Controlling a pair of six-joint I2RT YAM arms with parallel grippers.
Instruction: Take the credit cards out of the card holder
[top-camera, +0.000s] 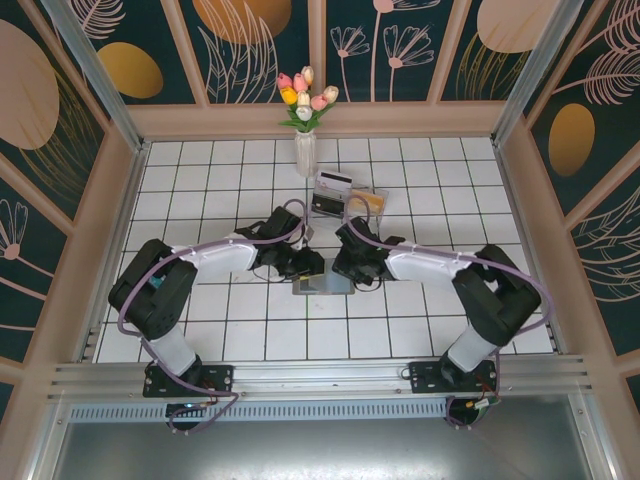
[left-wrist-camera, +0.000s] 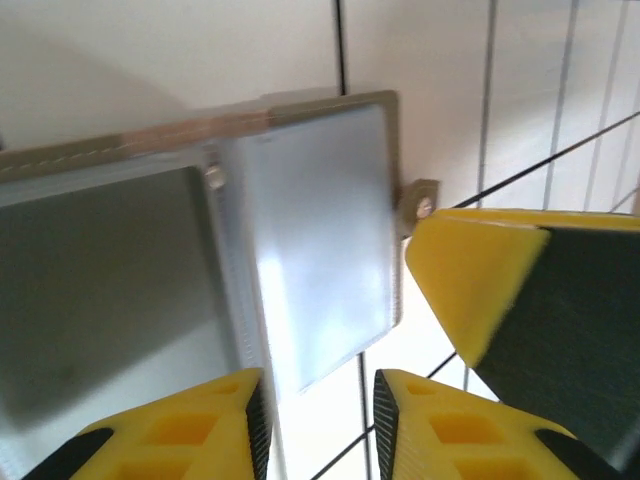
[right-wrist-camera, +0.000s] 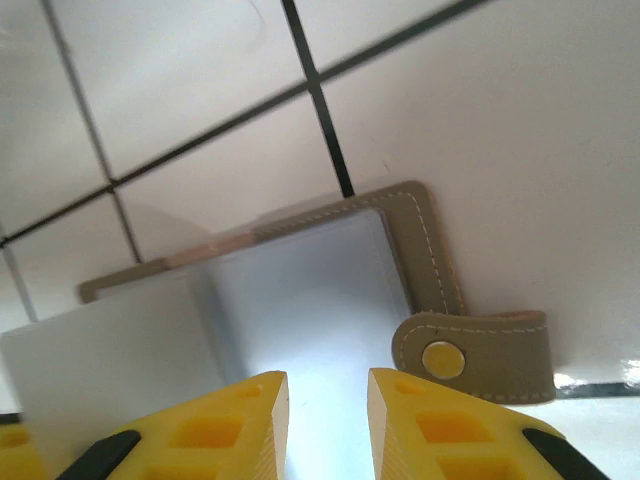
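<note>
The card holder (top-camera: 322, 285) lies open on the tiles between both grippers, grey inside with a taupe stitched rim. My left gripper (top-camera: 308, 266) is at its left end. In the left wrist view its jaws (left-wrist-camera: 318, 385) stand apart, with the lower corner of the pale grey panel (left-wrist-camera: 320, 240) just above the gap and floor showing through. My right gripper (top-camera: 347, 266) is over the right end. In the right wrist view its jaws (right-wrist-camera: 328, 385) are parted over the bright panel (right-wrist-camera: 300, 300), beside the snap tab (right-wrist-camera: 470, 355). A tan-yellow credit card (top-camera: 372, 203) and two others (top-camera: 331, 192) lie behind.
A white vase of tulips (top-camera: 305, 150) stands at the back centre, just behind the loose cards. Wooden walls and metal posts close in the tiled floor (top-camera: 200, 180) on three sides. The right gripper's yellow finger (left-wrist-camera: 500, 290) crowds the left wrist view.
</note>
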